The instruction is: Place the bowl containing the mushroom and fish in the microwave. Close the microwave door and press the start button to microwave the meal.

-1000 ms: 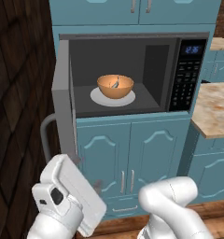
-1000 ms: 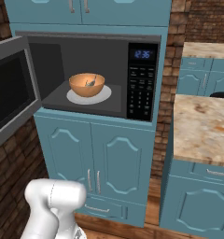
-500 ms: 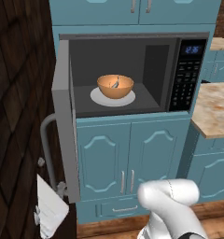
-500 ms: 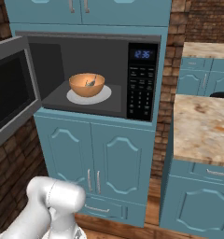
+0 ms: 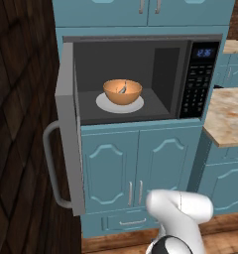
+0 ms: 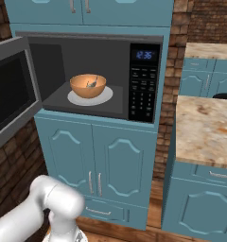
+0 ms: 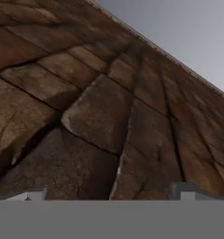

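Observation:
The orange-tan bowl (image 5: 122, 93) (image 6: 88, 86) sits on the white turntable (image 5: 103, 103) (image 6: 75, 100) inside the grey microwave (image 5: 141, 42) (image 6: 87, 38). A slim grey fish (image 5: 122, 89) (image 6: 92, 83) pokes up inside the bowl; the mushroom is too small to make out. The microwave door (image 5: 66, 124) (image 6: 11, 94) stands swung open to the left, its curved bar handle (image 5: 49, 163) facing outward. My gripper (image 7: 107, 193) is open with nothing between its widely spaced fingertips (image 7: 25, 196), and it faces a brown brick wall (image 7: 100, 112) at close range.
The black keypad with blue display (image 5: 196, 82) (image 6: 144, 80) is on the microwave's right. Blue cabinet doors (image 5: 136, 168) (image 6: 96, 160) sit below it. A marbled counter (image 5: 230, 116) (image 6: 205, 127) juts out at the right. A dark wall (image 5: 17, 124) flanks the open door at the left.
The hand swung from the lower left of the left base view down and leftward past that frame's edge. The bowl and the open door have not moved.

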